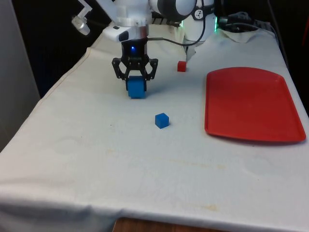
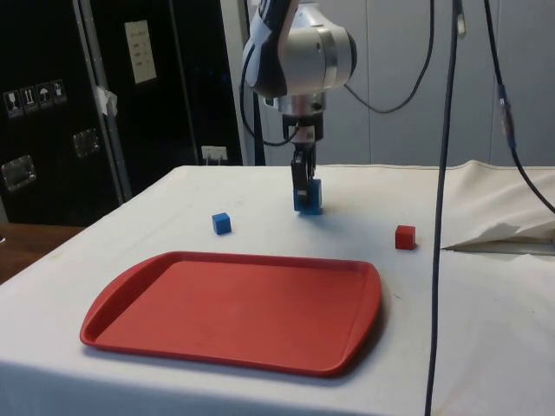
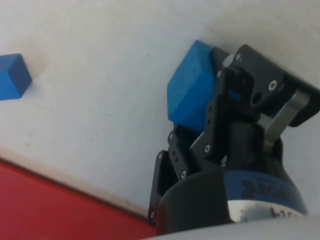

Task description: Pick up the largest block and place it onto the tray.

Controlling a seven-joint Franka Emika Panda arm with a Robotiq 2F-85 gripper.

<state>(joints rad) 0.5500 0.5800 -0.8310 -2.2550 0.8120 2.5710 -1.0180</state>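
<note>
End effector [image 1: 135, 77] lowered over large blue block [image 1: 136, 87] — fingers closed against its sides, block held, apparently resting on or barely off counter [image 1: 96, 145].

Risks, judged:
- Block seen skewed between fingers in wrist view — slip or rotation possible during lift.
- Small blue block [image 1: 162, 120] located near end effector, toward tray side; low transfer could knock it.
- Small red block [image 1: 181, 66] set further off, less exposed.

Red tray [image 1: 251, 104] well apart from end effector, unloaded. Counter covered with white cloth, faintly stained. Dark cabinets [image 2: 104, 95] noted behind.
</note>
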